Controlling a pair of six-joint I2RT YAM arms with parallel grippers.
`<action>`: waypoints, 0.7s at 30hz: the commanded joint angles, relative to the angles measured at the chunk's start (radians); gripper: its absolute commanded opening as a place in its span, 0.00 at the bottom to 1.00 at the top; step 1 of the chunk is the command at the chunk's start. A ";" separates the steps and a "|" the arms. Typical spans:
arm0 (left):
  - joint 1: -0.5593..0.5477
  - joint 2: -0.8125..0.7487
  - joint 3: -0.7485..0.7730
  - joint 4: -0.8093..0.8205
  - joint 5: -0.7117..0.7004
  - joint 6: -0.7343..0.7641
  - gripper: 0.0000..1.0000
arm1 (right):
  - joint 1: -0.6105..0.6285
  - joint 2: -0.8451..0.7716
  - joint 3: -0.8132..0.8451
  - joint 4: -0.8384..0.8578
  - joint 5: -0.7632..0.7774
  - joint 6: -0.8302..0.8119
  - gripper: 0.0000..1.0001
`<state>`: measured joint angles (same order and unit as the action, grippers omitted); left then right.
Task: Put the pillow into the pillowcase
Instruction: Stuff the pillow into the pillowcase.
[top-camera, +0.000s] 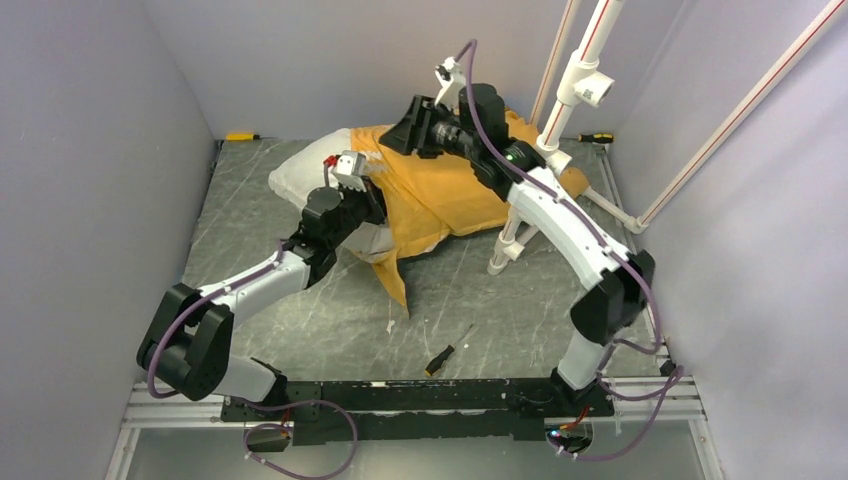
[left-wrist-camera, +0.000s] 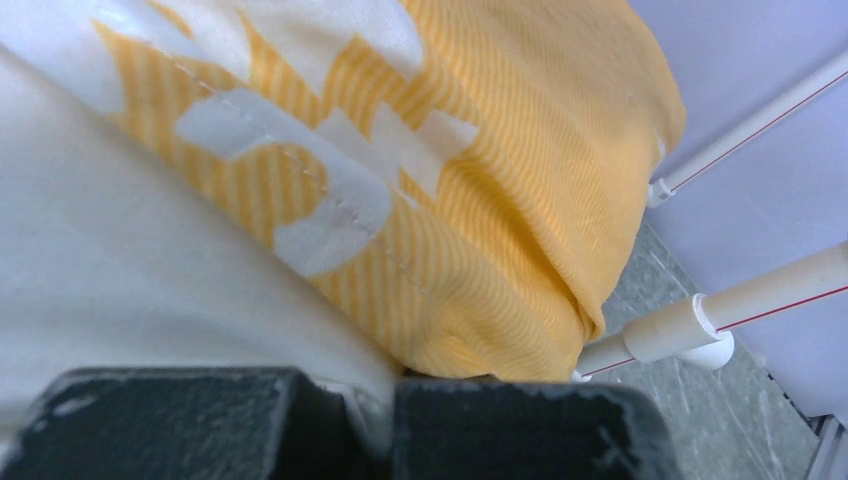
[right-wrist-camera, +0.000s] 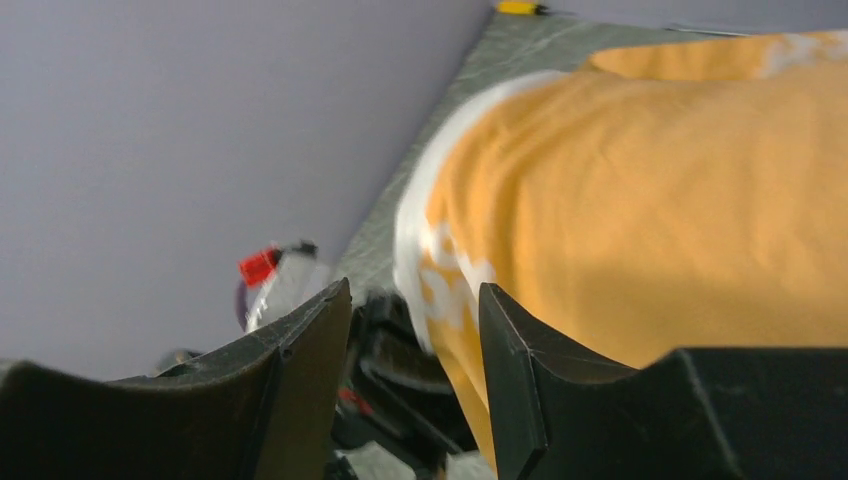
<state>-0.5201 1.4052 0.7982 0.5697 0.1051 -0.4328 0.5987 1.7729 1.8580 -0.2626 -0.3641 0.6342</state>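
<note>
Our left fingers (left-wrist-camera: 180, 425) are pinched shut on the edge of the case (top-camera: 440, 195) where the pillow (top-camera: 298, 178) enters; our right fingers (right-wrist-camera: 590, 410) stand half open, empty, close by the case

This is a robot test cell in a lab, not anyone's home. Plain lilac-grey walls (top-camera: 90, 150) box me in to the left of, beyond and to the right of my right claw (right-wrist-camera: 415, 295). Just right of that claw stands a frame of white pipes (top-camera: 583, 70) with red stripes. Well back from it, toward my bases, a screwdriver (top-camera: 441, 357) lies loose on the dark marbled table (top-camera: 330, 320). Nearer still runs the metal rail (top-camera: 160, 410) where my arms are bolted.
</note>
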 joint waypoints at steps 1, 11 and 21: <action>0.012 0.009 0.064 -0.076 0.052 -0.029 0.00 | 0.035 -0.170 -0.140 -0.078 0.227 -0.131 0.55; 0.012 0.037 0.108 -0.155 0.088 -0.082 0.00 | 0.267 -0.296 -0.348 -0.258 0.517 -0.202 0.56; 0.012 -0.014 0.092 -0.184 0.093 -0.076 0.00 | 0.363 -0.248 -0.566 -0.032 0.869 -0.206 0.59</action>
<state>-0.5041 1.4132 0.8722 0.4213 0.1612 -0.5190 0.9733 1.5074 1.3262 -0.4553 0.2993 0.4629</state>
